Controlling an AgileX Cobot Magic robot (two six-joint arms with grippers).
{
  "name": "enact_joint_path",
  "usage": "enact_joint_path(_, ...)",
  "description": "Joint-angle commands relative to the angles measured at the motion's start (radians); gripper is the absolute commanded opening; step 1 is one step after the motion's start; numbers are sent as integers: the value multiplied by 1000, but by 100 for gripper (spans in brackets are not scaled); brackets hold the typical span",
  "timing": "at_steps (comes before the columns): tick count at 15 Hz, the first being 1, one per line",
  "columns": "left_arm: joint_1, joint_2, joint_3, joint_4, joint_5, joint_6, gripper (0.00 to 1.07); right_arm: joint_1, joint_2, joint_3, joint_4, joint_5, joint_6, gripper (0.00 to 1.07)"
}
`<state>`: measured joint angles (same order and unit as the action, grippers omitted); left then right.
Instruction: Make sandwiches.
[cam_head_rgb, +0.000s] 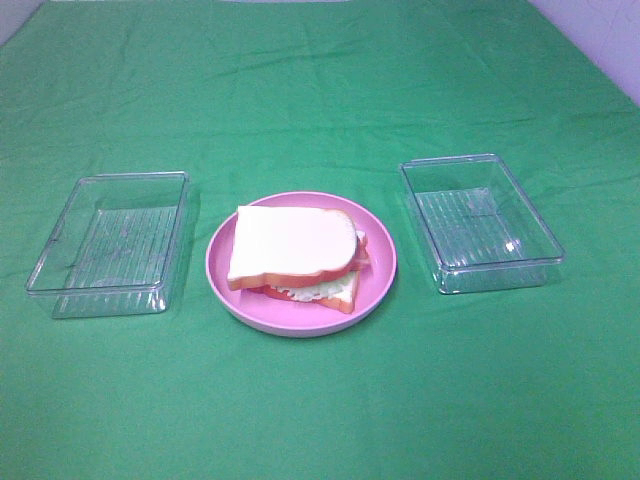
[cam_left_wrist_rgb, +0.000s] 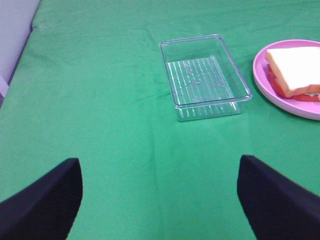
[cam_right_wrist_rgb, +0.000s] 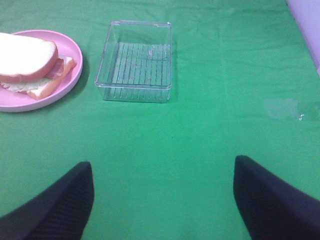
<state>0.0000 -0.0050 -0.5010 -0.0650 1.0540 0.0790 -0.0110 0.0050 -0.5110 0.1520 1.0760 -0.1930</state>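
Note:
A stacked toy sandwich (cam_head_rgb: 295, 255) lies on the round pink plate (cam_head_rgb: 380, 285) in the middle of the green cloth: white bread with orange-brown crust on top, pale lettuce and reddish bacon showing at its edges. It also shows in the left wrist view as the sandwich (cam_left_wrist_rgb: 295, 72) and in the right wrist view as the sandwich (cam_right_wrist_rgb: 30, 62). Neither arm appears in the exterior high view. My left gripper (cam_left_wrist_rgb: 160, 200) hangs open over bare cloth, well short of the left tray. My right gripper (cam_right_wrist_rgb: 162, 200) is open too, with nothing between its fingers.
Two clear plastic trays flank the plate, both holding nothing: the left tray (cam_head_rgb: 110, 243), also seen as the tray (cam_left_wrist_rgb: 204, 75), and the right tray (cam_head_rgb: 480, 222), also seen as the tray (cam_right_wrist_rgb: 135, 60). A pale wall borders the cloth at the far corners.

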Motion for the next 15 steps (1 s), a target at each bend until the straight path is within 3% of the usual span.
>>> enact_joint_path(1, 28, -26, 2, -2, -8, 1, 81, -6, -17, 4, 14, -8, -7, 74)
enact_joint_path(15, 28, -26, 2, -2, -8, 1, 81, -6, -14, 4, 19, -9, -7, 74)
